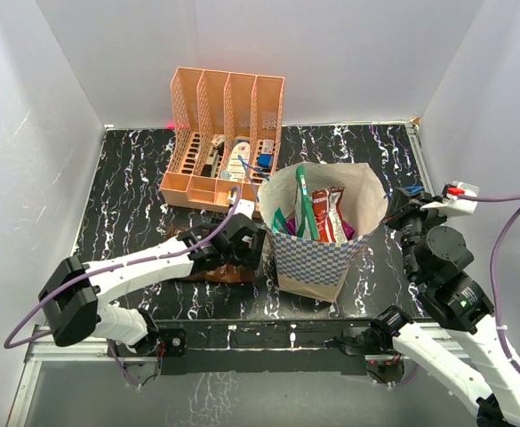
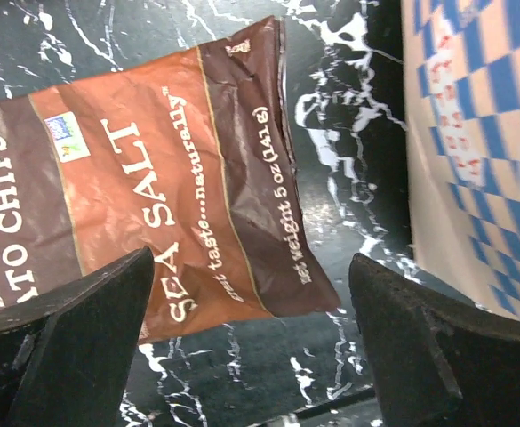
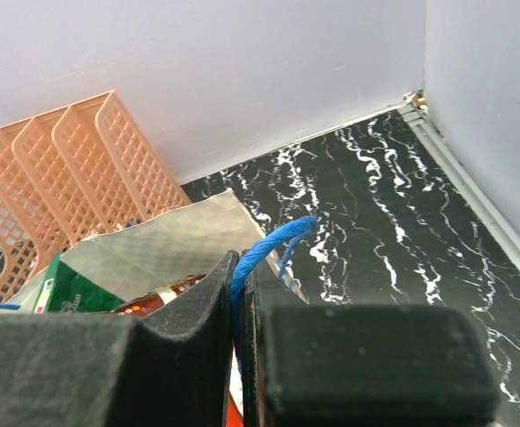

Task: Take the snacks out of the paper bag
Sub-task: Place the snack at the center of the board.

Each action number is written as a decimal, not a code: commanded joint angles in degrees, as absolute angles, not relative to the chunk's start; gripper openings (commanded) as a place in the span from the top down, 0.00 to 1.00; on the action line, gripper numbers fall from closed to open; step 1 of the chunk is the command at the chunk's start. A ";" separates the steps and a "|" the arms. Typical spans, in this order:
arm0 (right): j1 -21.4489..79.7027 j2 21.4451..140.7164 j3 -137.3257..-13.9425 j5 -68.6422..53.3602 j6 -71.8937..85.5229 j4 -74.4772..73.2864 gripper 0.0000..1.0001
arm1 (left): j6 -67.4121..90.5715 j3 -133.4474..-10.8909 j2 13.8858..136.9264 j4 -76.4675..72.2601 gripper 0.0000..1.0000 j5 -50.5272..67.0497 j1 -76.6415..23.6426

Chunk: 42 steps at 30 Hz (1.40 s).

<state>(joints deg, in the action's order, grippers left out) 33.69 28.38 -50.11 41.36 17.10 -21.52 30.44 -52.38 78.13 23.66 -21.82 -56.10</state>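
The blue-and-white checkered paper bag (image 1: 311,253) stands upright at the table's middle. Green (image 1: 305,203) and red (image 1: 331,216) snack packets stick up inside it. A brown "Sea Salt" packet (image 2: 153,187) lies flat on the table left of the bag, partly showing in the top view (image 1: 227,272). My left gripper (image 2: 251,356) is open and empty just above that packet's lower edge, and shows in the top view (image 1: 246,245). My right gripper (image 3: 244,267) is shut on the bag's blue rope handle (image 3: 273,242) at the bag's right rim (image 1: 395,213).
An orange perforated file rack (image 1: 228,133) with small items stands behind the bag, near the back wall. White walls close in the left, back and right. The bag's checkered side (image 2: 482,151) is close to my left gripper's right finger.
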 commanded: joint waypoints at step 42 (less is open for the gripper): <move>33.91 18.05 -52.06 48.82 11.15 -19.33 0.92 | 60.05 -28.50 60.98 17.36 0.04 -1.34 -20.97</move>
<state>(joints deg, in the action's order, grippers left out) 33.80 19.46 -50.19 49.54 11.25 -25.65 66.13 -25.15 60.42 12.69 -4.21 -23.53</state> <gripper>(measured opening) 0.078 0.915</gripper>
